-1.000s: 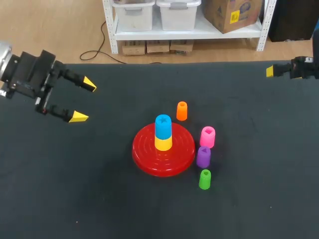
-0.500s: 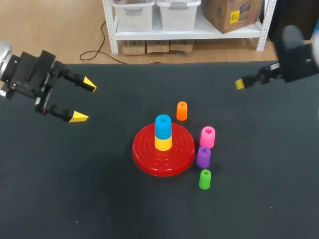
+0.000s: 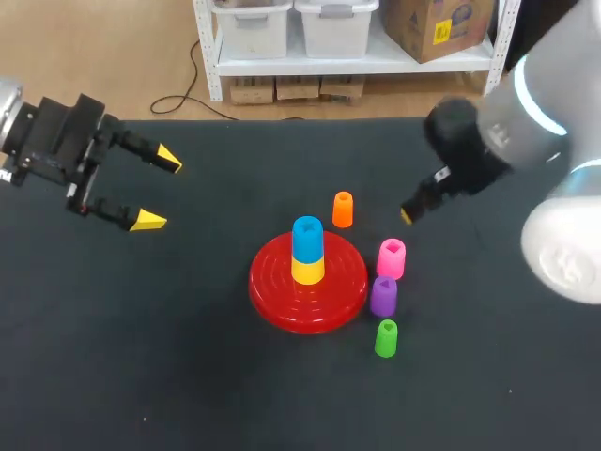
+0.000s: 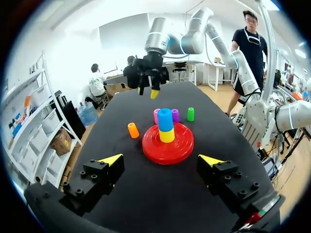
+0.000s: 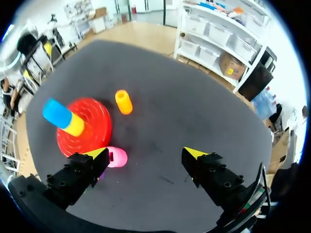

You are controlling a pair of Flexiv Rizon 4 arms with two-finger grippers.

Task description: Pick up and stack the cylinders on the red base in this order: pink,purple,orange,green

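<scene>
Now my right gripper [image 5: 147, 154] swung in from table edge, wide open, empty; pink cylinder [image 5: 117, 157] beside one finger, grab next.

In your left wrist view the pink cylinder [image 4: 156, 115], beyond the red base [image 4: 154, 148], sits mostly hidden behind the blue cylinder [image 4: 165, 119] (only one edge shows).

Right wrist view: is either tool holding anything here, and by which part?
Nothing is held. The right tool is open with nothing between its fingers; the left tool is open and empty too.
</scene>
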